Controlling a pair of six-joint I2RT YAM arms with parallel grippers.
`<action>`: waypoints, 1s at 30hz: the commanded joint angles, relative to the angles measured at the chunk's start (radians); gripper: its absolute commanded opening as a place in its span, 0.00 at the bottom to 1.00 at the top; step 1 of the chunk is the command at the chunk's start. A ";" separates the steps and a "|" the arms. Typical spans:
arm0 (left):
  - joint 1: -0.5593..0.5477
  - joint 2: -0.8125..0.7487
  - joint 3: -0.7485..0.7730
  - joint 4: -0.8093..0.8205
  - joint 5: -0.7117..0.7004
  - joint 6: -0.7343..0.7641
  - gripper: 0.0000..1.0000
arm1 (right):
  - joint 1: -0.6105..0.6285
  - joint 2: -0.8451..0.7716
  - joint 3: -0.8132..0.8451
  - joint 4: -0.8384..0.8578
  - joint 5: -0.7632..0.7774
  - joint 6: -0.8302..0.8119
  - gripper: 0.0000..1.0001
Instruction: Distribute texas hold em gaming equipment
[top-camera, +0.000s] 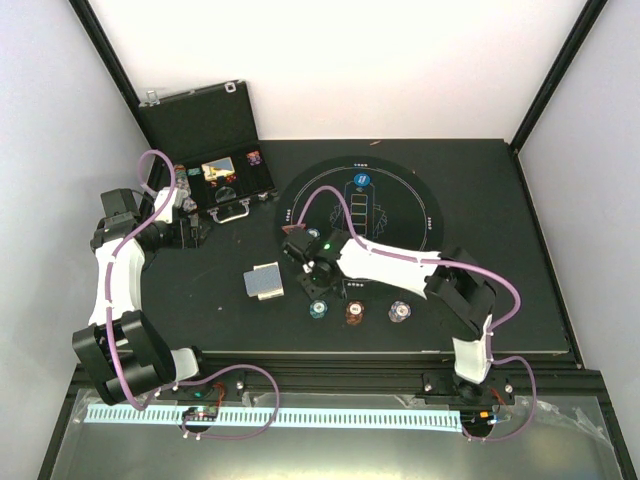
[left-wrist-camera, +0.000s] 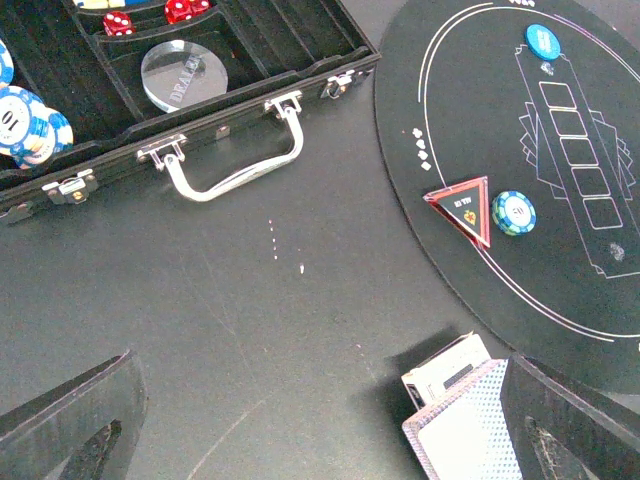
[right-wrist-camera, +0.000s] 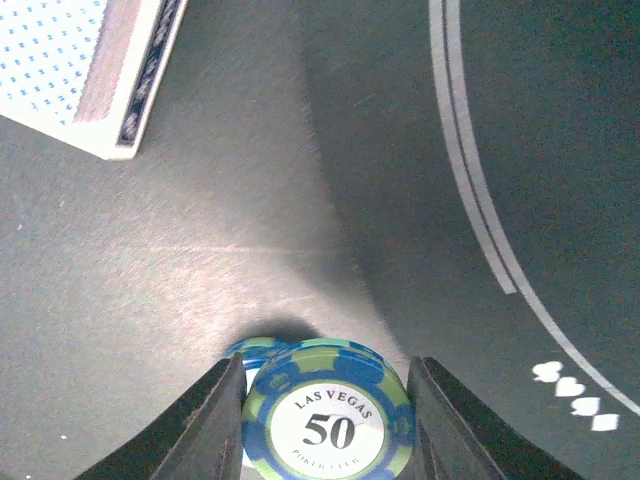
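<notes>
- Right gripper (right-wrist-camera: 327, 362): the jaws stand narrow about the teal 50 chip (right-wrist-camera: 328, 425), one finger against each side of its rim; the chip appears gripped, though how firmly cannot be judged.
- Position of the chip: directly between the fingers, down at their tips, flat and face up; being round it has no long axis, so the angle of the jaws about it is of no account.
- Beneath it: a second teal chip (right-wrist-camera: 258, 350), offset toward the gripper's left finger and showing just ahead of it; the two chips are no longer touching, the held one lifted clear of the other.
- Judgement: the coming move is to carry the held chip away and place it; the lift has already parted the upper chip from the lower.
- Ahead and to the left of the gripper: the deck of cards (right-wrist-camera: 90, 75), well apart; ahead and to the right: the white outline of the round mat (right-wrist-camera: 480, 200).
- On the gripper's side away from the deck: the brown chip (top-camera: 354, 313), then the grey chip (top-camera: 400, 312), in a row and apart from each other.
- Left gripper (left-wrist-camera: 320, 380): fingers spread wide, holding nothing; it hangs near the black case (left-wrist-camera: 240, 105), well apart from the chip; the right arm is plainly the nearer.
</notes>
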 joint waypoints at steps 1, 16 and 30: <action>0.008 -0.021 0.047 -0.018 0.013 0.017 0.99 | -0.079 -0.048 0.060 -0.047 0.048 -0.041 0.17; 0.011 -0.003 0.064 -0.040 0.023 0.023 0.99 | -0.566 0.303 0.608 -0.105 0.093 -0.105 0.17; 0.014 0.003 0.061 -0.044 0.037 0.031 0.99 | -0.703 0.634 0.908 -0.100 0.089 -0.121 0.18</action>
